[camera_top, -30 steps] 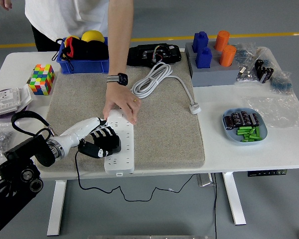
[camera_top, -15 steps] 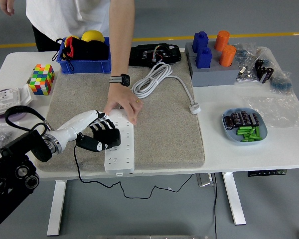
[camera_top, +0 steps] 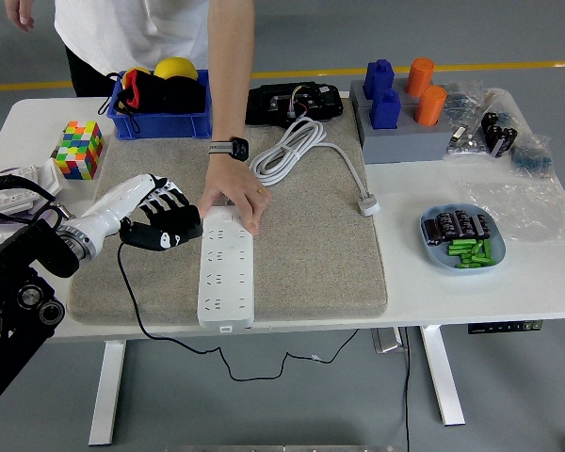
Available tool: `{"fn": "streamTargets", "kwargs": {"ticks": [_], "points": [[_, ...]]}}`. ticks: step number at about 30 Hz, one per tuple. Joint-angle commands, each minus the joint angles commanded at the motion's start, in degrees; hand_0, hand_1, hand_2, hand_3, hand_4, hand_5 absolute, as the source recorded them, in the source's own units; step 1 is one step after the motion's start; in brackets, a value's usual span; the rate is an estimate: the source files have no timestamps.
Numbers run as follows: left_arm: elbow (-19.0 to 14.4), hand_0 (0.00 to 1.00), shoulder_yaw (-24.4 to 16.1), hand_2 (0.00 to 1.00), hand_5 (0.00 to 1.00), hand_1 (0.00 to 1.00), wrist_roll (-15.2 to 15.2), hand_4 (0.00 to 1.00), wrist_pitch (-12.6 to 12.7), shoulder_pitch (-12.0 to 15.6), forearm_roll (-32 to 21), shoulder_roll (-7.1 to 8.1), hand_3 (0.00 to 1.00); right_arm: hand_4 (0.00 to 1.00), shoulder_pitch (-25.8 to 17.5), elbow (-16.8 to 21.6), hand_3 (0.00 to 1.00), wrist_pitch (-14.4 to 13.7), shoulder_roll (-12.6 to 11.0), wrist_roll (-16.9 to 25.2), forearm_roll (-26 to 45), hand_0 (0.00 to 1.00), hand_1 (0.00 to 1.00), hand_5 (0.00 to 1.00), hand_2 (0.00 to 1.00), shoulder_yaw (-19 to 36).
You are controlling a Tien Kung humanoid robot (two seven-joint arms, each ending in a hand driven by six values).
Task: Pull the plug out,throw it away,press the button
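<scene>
The white desk (camera_top: 537, 282) carries a grey mat (camera_top: 311, 264), and on it lies the white power strip (camera_top: 226, 273), lengthwise, a person's hand (camera_top: 234, 196) pressing its far end. The left robot hand (camera_top: 160, 224) hangs just left of the strip, fingers clamped around a black plug (camera_top: 143, 238) whose cable (camera_top: 169, 330) trails down over the desk's near edge. The plug looks free of the strip, so the pulling step seems done; next comes discarding it, which calls for swinging it clear and releasing, then pressing the strip's button. The blue bin (camera_top: 160, 121) holds a yellow ball and red-black items. The blue dish (camera_top: 431, 247) holds green and dark small parts.
</scene>
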Motion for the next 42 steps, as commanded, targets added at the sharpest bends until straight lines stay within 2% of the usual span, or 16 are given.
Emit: {"fn": "streamTargets", "kwargs": {"ticks": [8,12,13,15,18,19,24,25,33,36,37,42], "points": [[9.91,0.466,-1.76,0.371,0.002,0.342,-0.03,0.661,1.93,-1.72,3.70,-2.81,0.555,0.780,-0.08,0.00,0.677,0.00,0.01,-0.07,0.03,0.810,0.681,0.672,0.664,-0.06],[12.79,0.466,-1.50,0.371,0.002,0.342,-0.40,0.661,2.82,-2.28,3.52,-3.57,0.555,0.780,-0.04,0.00,0.677,-0.02,-0.01,-0.10,0.11,0.810,0.681,0.672,0.664,-0.10],[13.19,0.536,-1.38,0.472,0.002,0.472,-0.49,0.689,3.02,-2.36,3.14,-3.68,0.588,0.780,-0.02,0.00,0.677,-0.01,-0.01,-0.07,0.18,0.810,0.681,0.671,0.664,-0.14],[13.59,0.536,-1.26,0.472,0.002,0.472,-0.47,0.689,3.32,-2.43,2.06,-3.83,0.588,0.780,0.01,0.00,0.677,-0.01,-0.01,-0.01,0.24,0.810,0.681,0.671,0.664,-0.15],[13.87,0.536,-1.02,0.472,0.002,0.472,-0.56,0.689,3.62,-2.49,0.48,-3.95,0.588,0.780,0.04,0.00,0.677,-0.01,-0.02,-0.01,0.25,0.810,0.681,0.671,0.664,-0.11],[13.89,0.754,-0.96,0.705,0.002,0.793,-0.62,0.755,3.58,-2.50,0.25,-3.97,0.820,0.779,0.03,0.00,0.677,-0.01,-0.03,-0.03,0.24,0.810,0.681,0.669,0.664,-0.09],[13.70,0.754,-0.82,0.705,0.002,0.793,-1.72,0.755,4.94,-2.53,-0.57,-4.00,0.820,0.779,-0.02,0.00,0.677,-0.02,-0.02,-0.08,-0.02,0.810,0.681,0.669,0.664,0.05],[13.59,0.781,-0.82,0.750,0.002,0.825,-1.76,0.862,5.08,-2.53,-0.47,-4.00,0.891,0.779,-0.01,0.00,0.677,-0.01,-0.01,-0.07,-0.02,0.810,0.681,0.670,0.664,0.07],[12.06,0.787,-0.87,0.757,0.002,0.824,-1.40,0.857,4.77,-2.61,-0.11,-3.92,0.894,0.780,-0.01,0.00,0.676,0.02,-0.02,-0.02,-0.03,0.810,0.681,0.670,0.664,-0.01],[10.19,0.787,-0.63,0.757,0.002,0.824,-1.91,0.857,5.00,-2.79,-0.49,-3.65,0.894,0.780,-0.03,0.00,0.676,0.00,-0.07,-0.03,0.01,0.810,0.681,0.670,0.664,-0.05],[9.45,0.739,-0.52,0.685,0.002,0.726,-2.02,0.863,5.03,-2.88,-0.53,-3.57,0.878,0.779,-0.03,0.00,0.675,0.00,-0.08,-0.04,0.04,0.810,0.681,0.669,0.664,-0.07],[5.37,0.739,2.49,0.685,0.002,0.726,-2.33,0.863,5.09,-4.71,-2.06,-3.01,0.878,0.779,-0.05,0.00,0.675,-0.04,-0.08,-0.13,0.00,0.810,0.681,0.669,0.664,0.06]]}}
